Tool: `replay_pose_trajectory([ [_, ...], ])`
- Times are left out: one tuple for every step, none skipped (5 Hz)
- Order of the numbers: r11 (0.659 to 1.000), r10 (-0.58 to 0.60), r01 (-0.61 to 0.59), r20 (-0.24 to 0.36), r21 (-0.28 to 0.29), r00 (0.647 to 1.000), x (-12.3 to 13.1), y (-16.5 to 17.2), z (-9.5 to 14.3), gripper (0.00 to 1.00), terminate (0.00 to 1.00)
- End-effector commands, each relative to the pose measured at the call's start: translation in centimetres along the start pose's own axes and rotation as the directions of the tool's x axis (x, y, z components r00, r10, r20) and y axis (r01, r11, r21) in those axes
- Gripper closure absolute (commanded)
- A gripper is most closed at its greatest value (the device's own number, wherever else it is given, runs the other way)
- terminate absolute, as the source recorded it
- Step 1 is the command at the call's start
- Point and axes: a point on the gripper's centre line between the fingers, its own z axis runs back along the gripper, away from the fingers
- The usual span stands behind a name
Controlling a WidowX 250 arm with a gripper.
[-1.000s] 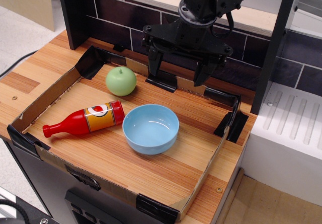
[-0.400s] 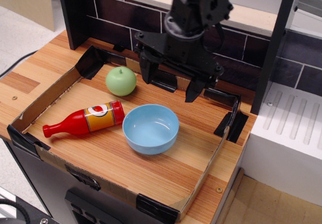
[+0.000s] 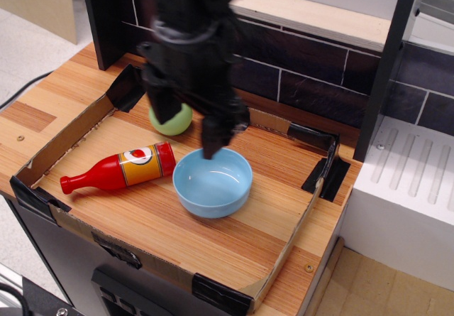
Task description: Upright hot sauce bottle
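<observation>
The hot sauce bottle (image 3: 120,169) lies on its side on the wooden tray floor, cap pointing left, base toward the blue bowl (image 3: 212,182). It is glossy red with an orange-yellow label. My gripper (image 3: 190,128) is black, blurred by motion, with fingers spread open and empty. It hangs above the tray, just up and right of the bottle's base, over the left rim of the bowl. It touches nothing.
A green apple (image 3: 173,123) sits behind the bottle, partly hidden by my gripper. A low cardboard wall (image 3: 67,140) with black taped corners rings the tray. A dark brick backsplash (image 3: 305,74) stands behind, and a white rack (image 3: 411,174) lies at right.
My gripper has swept left and down from above the tray's back edge to over the bottle's base and bowl rim. Its fingers stay open. The bottle, bowl and apple have not moved.
</observation>
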Motion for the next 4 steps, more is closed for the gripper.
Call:
replay_pose_trajectory([
  [0.989, -0.144, 0.144, -0.001, -0.02, 0.99, -3.2, 3.7, 1.3, 0.0, 0.0],
  [0.974, -0.221, 0.219, -0.024, -0.049, 0.975, -4.3, 5.4, -0.1, 0.0, 0.0],
  [0.963, -0.267, 0.265, -0.028, -0.049, 0.963, -5.2, 6.9, -1.5, 0.0, 0.0],
  [0.958, -0.283, 0.278, -0.07, -0.073, 0.957, -5.6, 8.0, -3.0, 0.0, 0.0],
])
